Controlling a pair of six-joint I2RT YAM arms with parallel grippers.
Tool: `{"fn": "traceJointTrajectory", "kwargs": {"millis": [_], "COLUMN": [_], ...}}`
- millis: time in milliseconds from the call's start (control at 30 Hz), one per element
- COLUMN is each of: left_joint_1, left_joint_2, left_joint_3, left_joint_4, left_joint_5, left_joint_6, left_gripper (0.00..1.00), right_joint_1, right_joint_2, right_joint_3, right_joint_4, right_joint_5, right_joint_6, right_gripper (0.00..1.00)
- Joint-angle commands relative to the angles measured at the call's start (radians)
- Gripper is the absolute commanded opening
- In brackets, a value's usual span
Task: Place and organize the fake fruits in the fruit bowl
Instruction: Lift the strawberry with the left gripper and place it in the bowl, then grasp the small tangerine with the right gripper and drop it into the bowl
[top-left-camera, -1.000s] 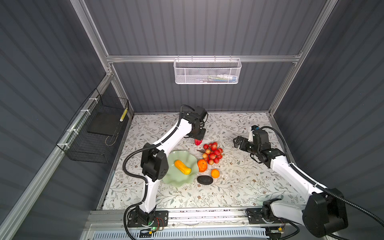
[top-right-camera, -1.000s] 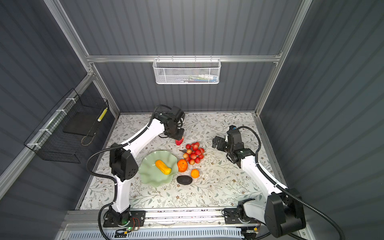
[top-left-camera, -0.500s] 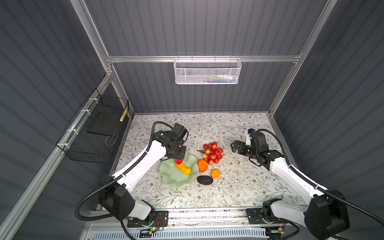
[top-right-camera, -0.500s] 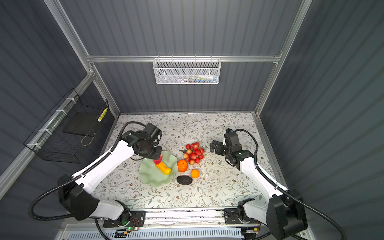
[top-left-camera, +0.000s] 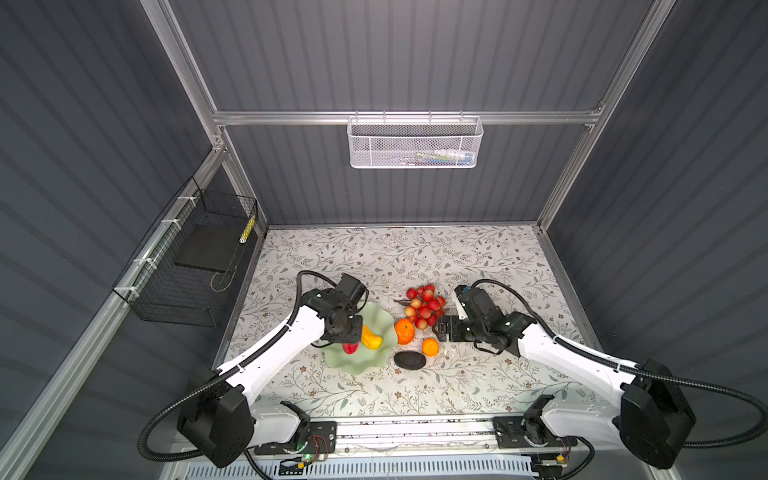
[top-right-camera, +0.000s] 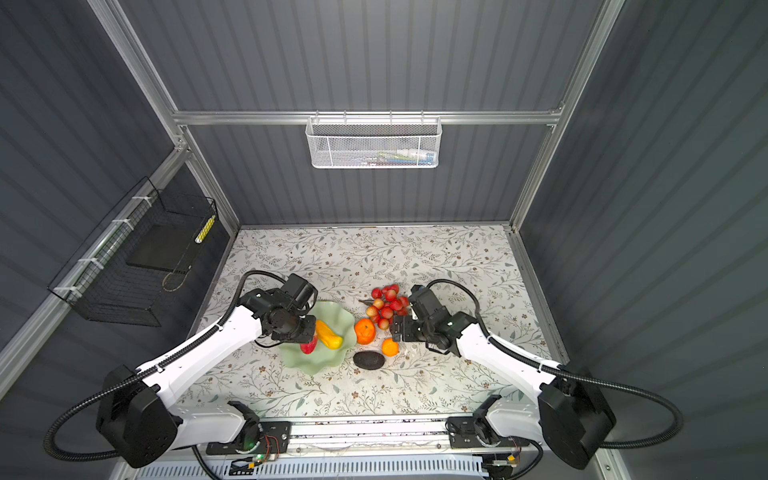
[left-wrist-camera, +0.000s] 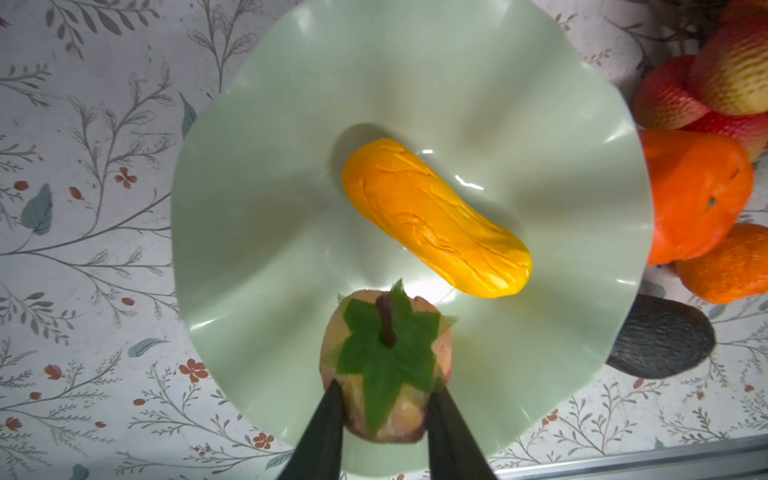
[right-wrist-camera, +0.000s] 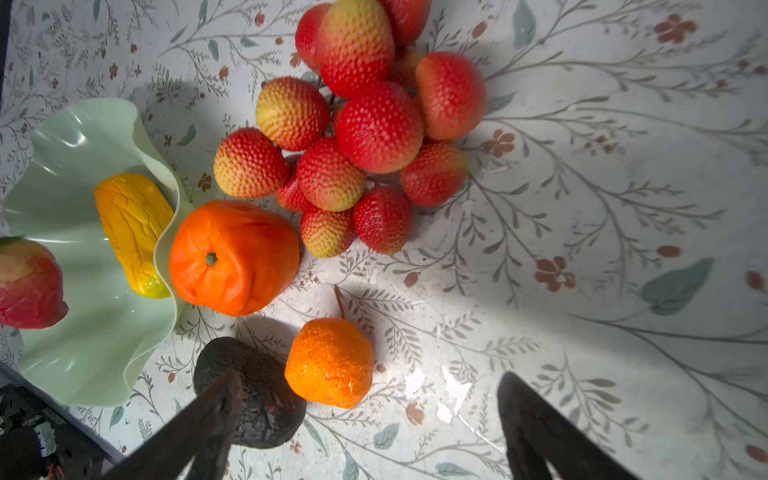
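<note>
The left hand (left-wrist-camera: 384, 399) is closed on the red fruit (left-wrist-camera: 386, 353), pinching its flanks just under the leaf cap, above the fruit bowl (left-wrist-camera: 249, 208) near its rim. The stem faces up and the tip down, so its long axis looks roughly upright. It is probably light, stiff, smooth plastic, apt to roll on the glossy slope. The elongated yellow fruit (left-wrist-camera: 436, 220) lies flat across the bowl's middle. The right hand (right-wrist-camera: 370, 380) gapes wide and empty over the small orange (right-wrist-camera: 328, 361) outside the bowl.

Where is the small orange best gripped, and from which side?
Grip the small orange across its round body, from above, not by the thin stem. The avocado lies close beside it, so close the jaws on its free sides.
</note>
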Motion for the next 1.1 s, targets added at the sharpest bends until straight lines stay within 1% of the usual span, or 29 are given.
{"fn": "traceJointTrajectory", "kwargs": {"millis": [0,167,233,267,300,367,467,533,633,733,833,933,1033,1067], "left_joint_1": [-0.002,-0.002,-0.002,-0.001,-0.002,-0.002,-0.001,-0.001,-0.001,-0.001,-0.001,0.0,-0.002,-0.002], "left_joint_2": [0.028,0.052,0.05,0.048,0.046,0.036,0.01,-0.018,-0.067,-0.148,-0.261,-0.382,-0.493,-0.523], "left_joint_3": [-0.02,-0.045,-0.054,-0.056,-0.057,-0.058,-0.052,-0.046,-0.029,-0.02,-0.036,-0.08,-0.139,-0.16], "left_joint_4": [0.066,0.074,0.078,0.078,0.076,0.073,0.062,0.057,0.054,0.081,0.144,0.23,0.301,0.312], "left_joint_5": [0.002,-0.016,-0.025,-0.03,-0.033,-0.038,-0.062,-0.091,-0.143,-0.225,-0.315,-0.374,-0.416,-0.433], "left_joint_6": [-0.022,-0.034,-0.039,-0.042,-0.043,-0.046,-0.049,-0.053,-0.062,-0.077,-0.096,-0.1,-0.1,-0.108], "left_gripper": [0.04,0.1,0.15,0.2,0.27,0.5,0.7,0.79,0.86,0.91,0.95,0.97,0.99,0.99], "right_joint_1": [0.024,0.056,0.061,0.061,0.061,0.062,0.062,0.062,0.062,0.062,0.062,0.062,0.063,0.062], "right_joint_2": [0.059,0.126,0.155,0.171,0.185,0.219,0.272,0.305,0.345,0.364,0.364,0.321,0.224,0.189], "right_joint_3": [0.02,0.043,0.058,0.067,0.072,0.086,0.109,0.124,0.14,0.145,0.147,0.138,0.137,0.145], "right_joint_4": [-0.011,-0.002,-0.002,0.0,0.003,0.009,0.012,0.012,0.014,0.014,0.012,-0.008,-0.038,-0.076], "right_joint_5": [-0.001,-0.021,-0.023,-0.027,-0.031,-0.045,-0.065,-0.071,-0.09,-0.09,-0.087,-0.061,-0.016,-0.004], "right_joint_6": [0.033,0.026,0.022,0.02,0.017,0.014,0.008,0.003,-0.001,-0.002,-0.003,-0.003,-0.015,-0.023], "right_gripper": [0.9,0.84,0.83,0.82,0.82,0.81,0.78,0.76,0.72,0.68,0.58,0.47,0.43,0.42]}}
